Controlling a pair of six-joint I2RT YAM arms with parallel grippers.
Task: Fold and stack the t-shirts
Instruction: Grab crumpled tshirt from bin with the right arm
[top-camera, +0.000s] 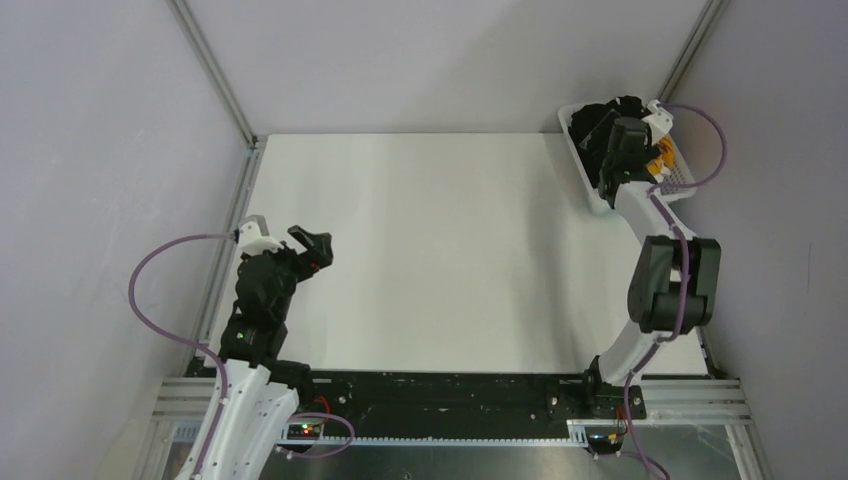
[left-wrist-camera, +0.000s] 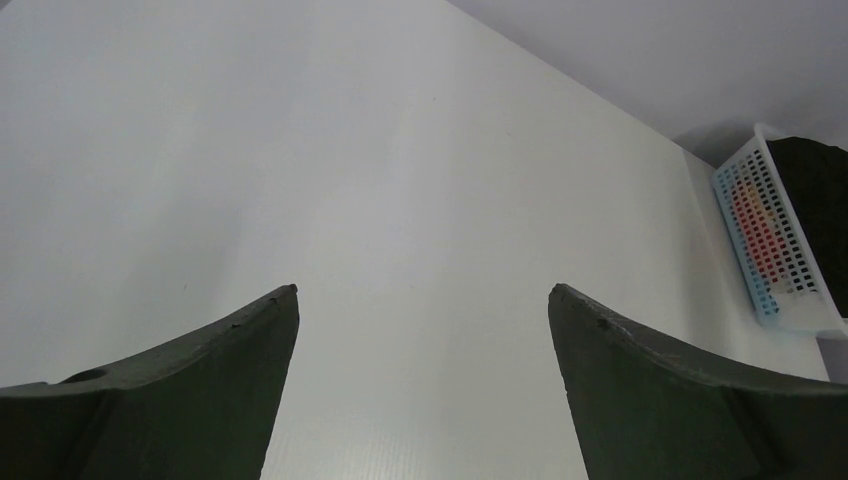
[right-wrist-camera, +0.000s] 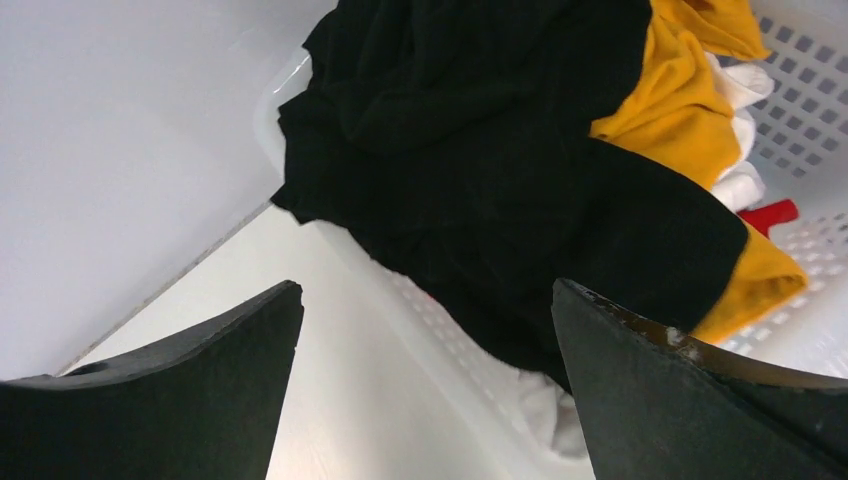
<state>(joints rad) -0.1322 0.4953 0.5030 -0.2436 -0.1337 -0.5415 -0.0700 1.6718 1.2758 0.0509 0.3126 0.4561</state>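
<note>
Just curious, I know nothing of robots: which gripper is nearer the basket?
Right. The right gripper hangs open just above the basket, over the black shirt; the left gripper is far off, at the left of the table.

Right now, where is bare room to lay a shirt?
The table between the left gripper and the basket is all bare. Crowded only at the far right corner: basket heaped with shirts, right gripper over it.

Plain black t-shirt, mustard-yellow t-shirt, scraps of white cloth and red cloth, white lattice basket, plain white tabletop, black-and-white arms, pale grey walls
</note>
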